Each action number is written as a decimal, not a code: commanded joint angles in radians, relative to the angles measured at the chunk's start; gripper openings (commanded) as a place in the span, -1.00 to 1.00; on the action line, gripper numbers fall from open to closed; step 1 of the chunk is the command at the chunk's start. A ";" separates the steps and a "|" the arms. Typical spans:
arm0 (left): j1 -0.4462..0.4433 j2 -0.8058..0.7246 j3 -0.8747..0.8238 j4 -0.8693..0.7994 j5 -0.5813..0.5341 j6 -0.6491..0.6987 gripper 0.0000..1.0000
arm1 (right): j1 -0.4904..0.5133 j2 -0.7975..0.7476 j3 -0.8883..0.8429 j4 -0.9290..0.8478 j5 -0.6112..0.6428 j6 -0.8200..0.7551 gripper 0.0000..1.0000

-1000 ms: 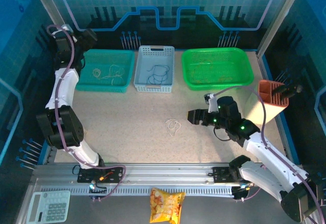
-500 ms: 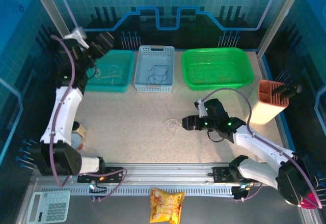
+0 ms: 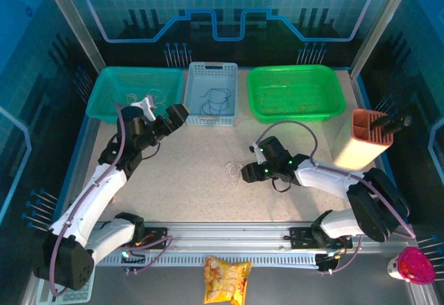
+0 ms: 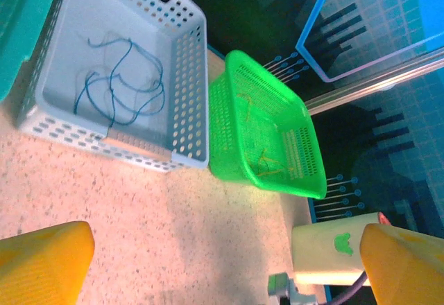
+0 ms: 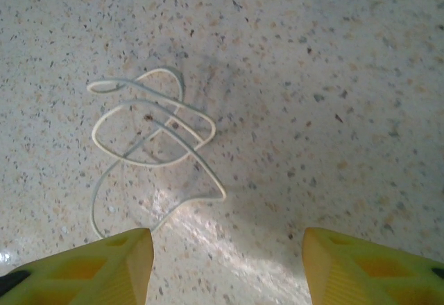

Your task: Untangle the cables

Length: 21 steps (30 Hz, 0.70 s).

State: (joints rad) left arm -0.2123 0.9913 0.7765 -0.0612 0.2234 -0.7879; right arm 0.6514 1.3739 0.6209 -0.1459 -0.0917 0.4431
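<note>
A cream-white cable (image 5: 154,133) lies looped on the speckled table, also in the top view as the cream-white cable (image 3: 236,172) at mid-table. My right gripper (image 3: 248,173) hovers just right of it, open, its yellow fingers (image 5: 90,270) wide apart and nothing between them. A dark blue cable (image 4: 114,76) lies in the light-blue basket (image 3: 210,93). Tan-yellow cables (image 4: 267,159) lie in the green basket (image 3: 296,91). More cream cables (image 3: 142,97) sit in the teal tray (image 3: 135,96). My left gripper (image 3: 179,115) is open above the table near the light-blue basket, holding nothing.
An orange-and-cream holder (image 3: 361,138) stands at the right edge. A snack bag (image 3: 227,274) and a pink object (image 3: 416,265) lie below the front rail. The baskets line the table's far side.
My left arm has swung down from the teal tray toward mid-table. My right gripper has moved left, close to the cream-white cable. The calculator is now mostly hidden.
</note>
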 commanded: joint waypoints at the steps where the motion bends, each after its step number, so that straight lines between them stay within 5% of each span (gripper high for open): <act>1: -0.016 -0.020 -0.019 0.053 -0.019 -0.036 0.98 | 0.025 0.034 0.047 0.044 0.020 -0.017 0.16; 13: -0.047 0.007 -0.008 0.061 -0.015 -0.037 0.99 | 0.035 0.145 0.085 0.068 0.048 -0.024 -0.03; 21: -0.053 0.013 -0.009 0.070 -0.014 -0.049 0.99 | 0.034 0.204 0.103 0.095 0.045 -0.022 -0.49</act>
State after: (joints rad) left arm -0.2584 1.0008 0.7639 -0.0170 0.2142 -0.8150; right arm 0.6735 1.5570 0.6926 -0.0780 -0.0555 0.4240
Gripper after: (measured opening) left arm 0.992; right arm 0.266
